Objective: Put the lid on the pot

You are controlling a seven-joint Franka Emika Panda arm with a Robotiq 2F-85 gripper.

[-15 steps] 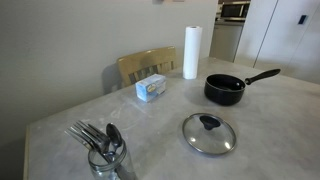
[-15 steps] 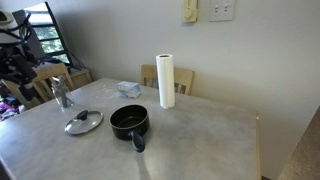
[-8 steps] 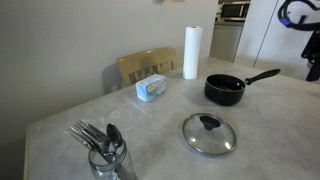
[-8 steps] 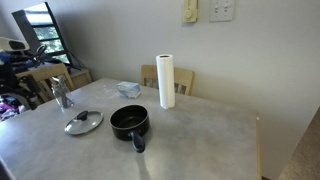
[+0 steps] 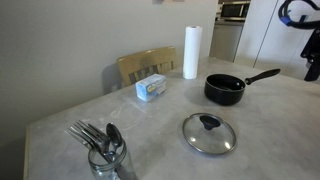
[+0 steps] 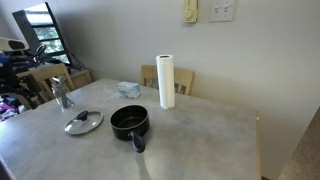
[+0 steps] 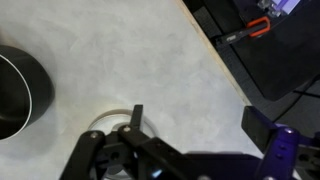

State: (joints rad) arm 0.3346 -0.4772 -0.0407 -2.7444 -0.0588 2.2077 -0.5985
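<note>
The lid (image 5: 208,133), clear glass with a metal rim and a black knob, lies flat on the grey table; it also shows in an exterior view (image 6: 84,122). The pot (image 5: 225,89) stands apart from it, open, handle pointing away from the lid; it shows in the exterior view (image 6: 129,122) and at the left edge of the wrist view (image 7: 20,95). My gripper (image 7: 200,125) is open and empty, its fingers spread above the table near the lid. Part of my arm (image 5: 300,25) shows at the upper right edge.
A white paper towel roll (image 5: 191,52) stands at the back, and a small box (image 5: 151,87) lies near a wooden chair (image 5: 146,65). A glass of cutlery (image 5: 100,152) stands at the front corner. The table edge (image 7: 215,45) runs close by, with dark equipment beyond.
My arm came into view at the upper right edge of an exterior view between one second and half a second ago. Lid and pot have not moved.
</note>
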